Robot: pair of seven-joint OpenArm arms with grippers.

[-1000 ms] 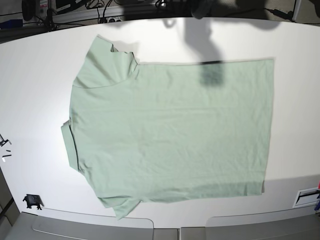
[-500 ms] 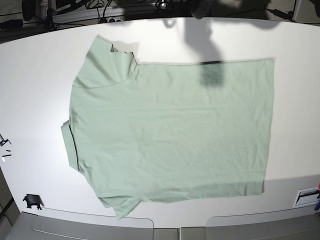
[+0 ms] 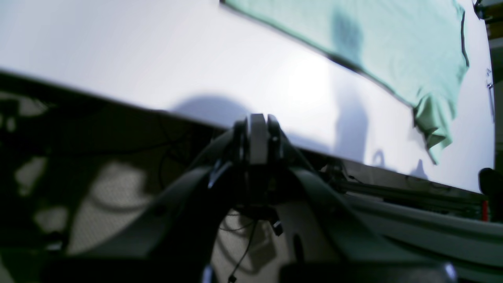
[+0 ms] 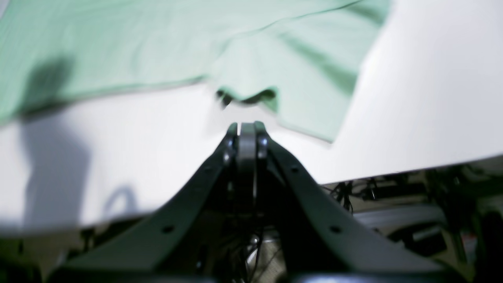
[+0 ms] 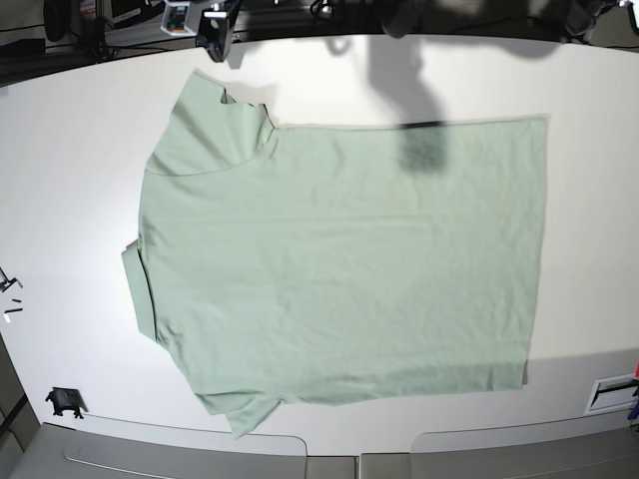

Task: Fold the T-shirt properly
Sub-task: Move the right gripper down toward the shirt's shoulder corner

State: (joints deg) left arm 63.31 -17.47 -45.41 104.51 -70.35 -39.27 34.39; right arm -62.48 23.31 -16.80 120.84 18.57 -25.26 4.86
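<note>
T-shirt (image 5: 339, 254): spread flat mid-tabletop (image 5: 70, 150), collar toward base view's left | base view: whole shirt | right wrist view: sleeve opening just beyond right gripper (image 4: 246, 126), jaws pressed together, empty | left gripper (image 3: 257, 118): jaws pressed together at tabletop edge, off shirt

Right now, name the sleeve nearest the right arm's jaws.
The far sleeve, spread just ahead of the right jaws; the other sleeve lies at the table's near edge.
</note>
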